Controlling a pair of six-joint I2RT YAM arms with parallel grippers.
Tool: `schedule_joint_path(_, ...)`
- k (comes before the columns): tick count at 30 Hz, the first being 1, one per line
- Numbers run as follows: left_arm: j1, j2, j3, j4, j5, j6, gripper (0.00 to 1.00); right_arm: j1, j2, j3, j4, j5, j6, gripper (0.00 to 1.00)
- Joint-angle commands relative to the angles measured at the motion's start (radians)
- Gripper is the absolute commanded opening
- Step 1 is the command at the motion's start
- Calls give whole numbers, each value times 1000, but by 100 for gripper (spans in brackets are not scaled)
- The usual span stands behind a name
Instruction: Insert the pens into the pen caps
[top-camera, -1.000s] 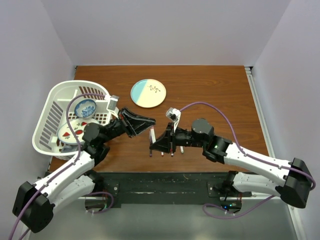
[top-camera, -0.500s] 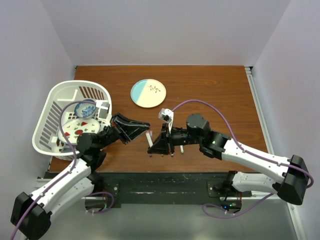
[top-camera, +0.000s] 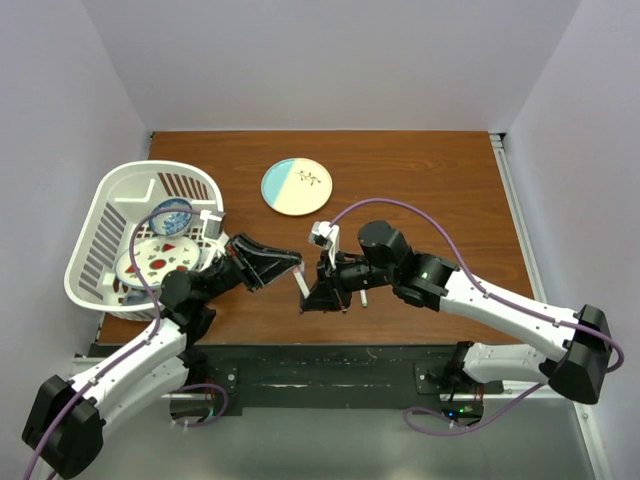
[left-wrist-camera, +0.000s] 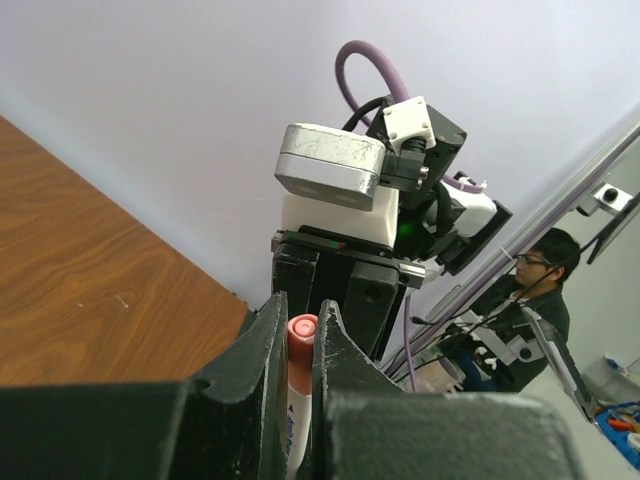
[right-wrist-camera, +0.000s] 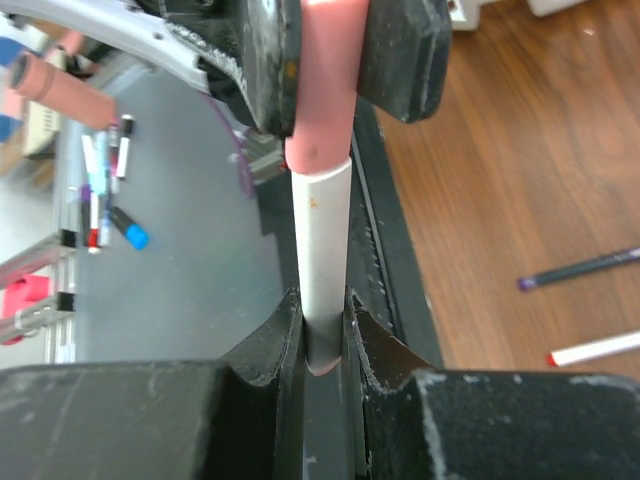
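One pen (right-wrist-camera: 325, 240), a white barrel, runs straight into a pink pen cap (right-wrist-camera: 320, 90) with no gap showing between them. My right gripper (right-wrist-camera: 322, 300) is shut on the barrel's end. My left gripper (left-wrist-camera: 300, 305) is shut on the pink cap (left-wrist-camera: 301, 335), whose closed round end pokes out past the jaw tips. In the top view the two grippers meet tip to tip near the table's front middle, left gripper (top-camera: 296, 265) above right gripper (top-camera: 308, 298), the pen (top-camera: 301, 284) slanting between them. On the table lie a dark purple pen (right-wrist-camera: 580, 270) and a white, red-tipped pen (right-wrist-camera: 595, 348).
A white basket (top-camera: 100, 200) holding bowls stands at the left, close behind my left arm. A blue and cream plate (top-camera: 297, 187) lies at the back middle. Another loose pen (top-camera: 363, 297) lies partly under my right arm. The table's front edge runs just below both grippers.
My left gripper has swung toward the table's near edge, narrowing the gap to the right gripper. The right arm has shifted left. Both grippers have stayed shut.
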Motion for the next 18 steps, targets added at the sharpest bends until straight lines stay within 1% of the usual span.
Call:
schedule_joint_path(1,-62,29,-46,-353,353,81,0,-45,-25,203,387,240,-61,0)
schedule_joint_path(4,-64,41,-64,-333,349,83,0,-48,-20,217,411,260,-44,0)
schedule_joint_path(7,-74,55,-96,-265,352,70,0,-54,-2,248,444,250,8,0)
schedule_joint_path(9,-87,64,-118,-208,337,35,0,-54,16,274,457,256,36,0)
schedule_joint_path(12,-111,75,-104,-254,301,55,0,-56,29,294,487,265,64,0)
schedule_joint_path(15,-136,80,-97,-215,283,46,0,-54,45,277,549,263,82,0)
schedule_joint_path(18,-154,94,-93,-208,281,46,0,-56,47,263,572,288,79,0)
